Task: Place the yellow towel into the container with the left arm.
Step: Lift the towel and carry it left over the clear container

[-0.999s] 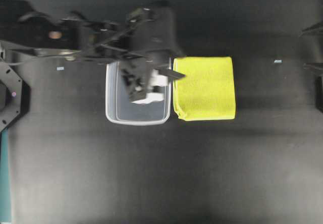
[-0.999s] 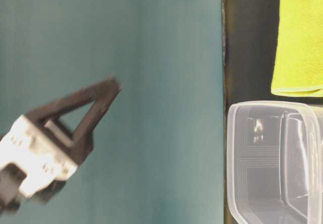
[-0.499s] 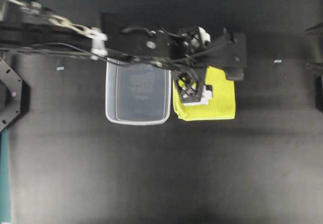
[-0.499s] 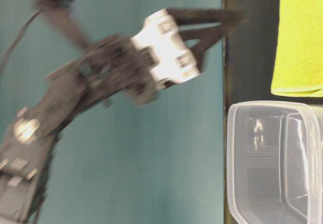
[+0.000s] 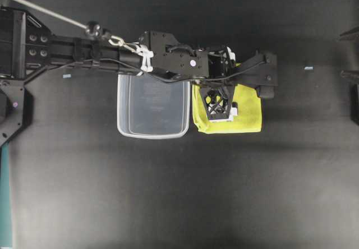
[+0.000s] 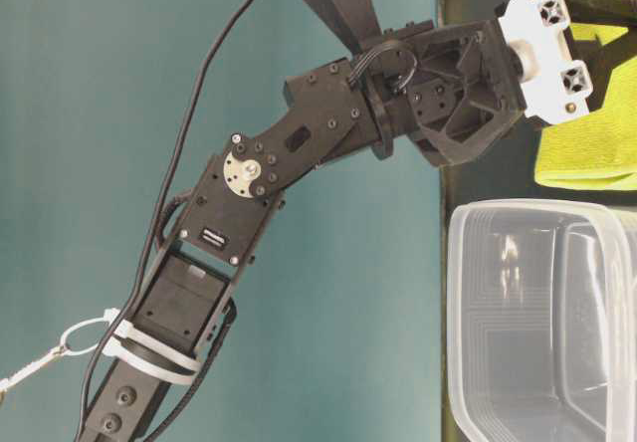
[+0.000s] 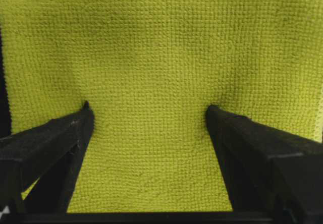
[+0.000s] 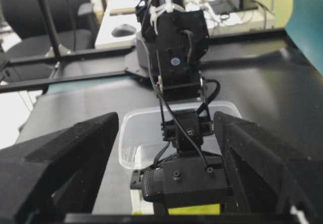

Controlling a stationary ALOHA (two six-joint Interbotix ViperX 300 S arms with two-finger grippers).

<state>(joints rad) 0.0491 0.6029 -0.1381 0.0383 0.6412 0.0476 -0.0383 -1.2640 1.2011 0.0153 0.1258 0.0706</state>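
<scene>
The yellow towel lies folded flat on the black table, just right of the container, which is clear and holds nothing. My left gripper is down on the towel's left half. In the left wrist view the left gripper is open, with both fingertips pressed into the towel and the cloth dimpled around them. My right gripper stays at the table's right edge. In its own view it is open and holds nothing.
The left arm reaches over the container's far rim toward the towel. The right wrist view shows the left arm, the container and a strip of towel. Small tape marks lie on the table.
My left arm swung right from above the container to over the towel and came down, so its open fingertips now press on the cloth. The towel, container and right arm have not moved.
</scene>
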